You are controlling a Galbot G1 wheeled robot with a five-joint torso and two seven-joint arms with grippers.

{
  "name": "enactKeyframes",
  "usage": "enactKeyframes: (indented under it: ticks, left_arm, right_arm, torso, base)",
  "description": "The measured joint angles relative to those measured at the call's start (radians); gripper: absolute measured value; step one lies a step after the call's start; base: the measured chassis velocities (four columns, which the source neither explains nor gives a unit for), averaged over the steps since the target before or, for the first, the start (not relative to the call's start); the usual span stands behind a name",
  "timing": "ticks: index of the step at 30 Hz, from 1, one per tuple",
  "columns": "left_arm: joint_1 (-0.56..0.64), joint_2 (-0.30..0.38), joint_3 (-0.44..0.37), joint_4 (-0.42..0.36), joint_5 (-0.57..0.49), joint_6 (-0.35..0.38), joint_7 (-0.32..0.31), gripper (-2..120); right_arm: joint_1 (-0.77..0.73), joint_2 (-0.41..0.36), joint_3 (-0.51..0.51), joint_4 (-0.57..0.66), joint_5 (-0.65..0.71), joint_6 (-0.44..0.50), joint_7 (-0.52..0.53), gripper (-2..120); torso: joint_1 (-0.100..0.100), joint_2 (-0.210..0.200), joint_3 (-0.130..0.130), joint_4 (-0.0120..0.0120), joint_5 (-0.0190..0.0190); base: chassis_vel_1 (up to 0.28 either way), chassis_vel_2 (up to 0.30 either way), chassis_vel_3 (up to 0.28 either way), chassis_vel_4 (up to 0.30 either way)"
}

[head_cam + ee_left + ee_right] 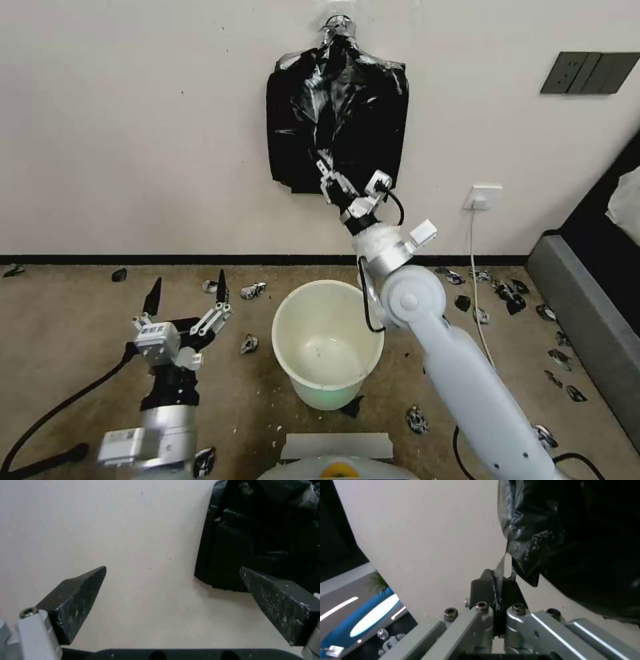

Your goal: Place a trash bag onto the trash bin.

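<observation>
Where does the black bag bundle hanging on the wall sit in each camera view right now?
Head view: bag bundle hangs top centre on the wall, above the bin; the right gripper is at its lower edge.
Left wrist view: bundle, upper right corner.
Right wrist view: bundle, right half.
Shared landmark: the wall.

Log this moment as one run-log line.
right pincer: shut on trash bag at wall | left pincer: open, idle low | trash bin: unlined, on floor

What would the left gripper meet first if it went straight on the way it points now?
Probably the bare wall. The open left gripper aims beside the hanging bags; only its one finger lines up with them.
</observation>
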Motion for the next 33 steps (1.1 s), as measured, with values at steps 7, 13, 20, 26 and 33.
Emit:
enactKeyframes:
  ticks: [7,13,20,26,33]
  left_arm:
    - [0.001,0.001,0.008,-0.007,0.002,0.000,0.001,100]
    - [0.002,0.001,0.012,-0.008,0.003,0.000,0.001,100]
    - [0.003,0.001,0.016,-0.009,0.005,0.000,0.002,100]
    - [0.003,0.003,0.018,-0.010,0.005,0.000,0.002,100]
    - [0.004,0.004,0.023,-0.010,0.006,0.000,0.002,100]
  right_arm:
    - [-0.082,-0.041,-0.006,0.065,-0.045,-0.005,-0.012,0]
    - [-0.130,-0.066,-0.017,0.100,-0.081,-0.005,-0.030,0]
    - [-0.212,-0.083,-0.014,0.136,-0.112,-0.005,-0.053,0]
    - [-0.261,-0.090,-0.013,0.150,-0.139,-0.002,-0.068,0]
    - [-0.300,-0.100,-0.013,0.165,-0.154,0.002,-0.081,0]
  torso:
    - [0.000,0.000,0.000,0.0000,0.0000]
    - [0.000,0.000,0.000,0.0000,-0.0001]
    - [0.000,0.000,0.000,0.0000,-0.0001]
    - [0.000,0.000,0.000,0.0000,-0.0001]
    - [0.000,0.000,0.000,0.0000,0.0000]
  base:
    - [0.000,0.000,0.000,0.000]
    - [0.000,0.000,0.000,0.000]
    - [0.000,0.000,0.000,0.000]
    - [0.000,0.000,0.000,0.000]
    - [0.000,0.000,0.000,0.000]
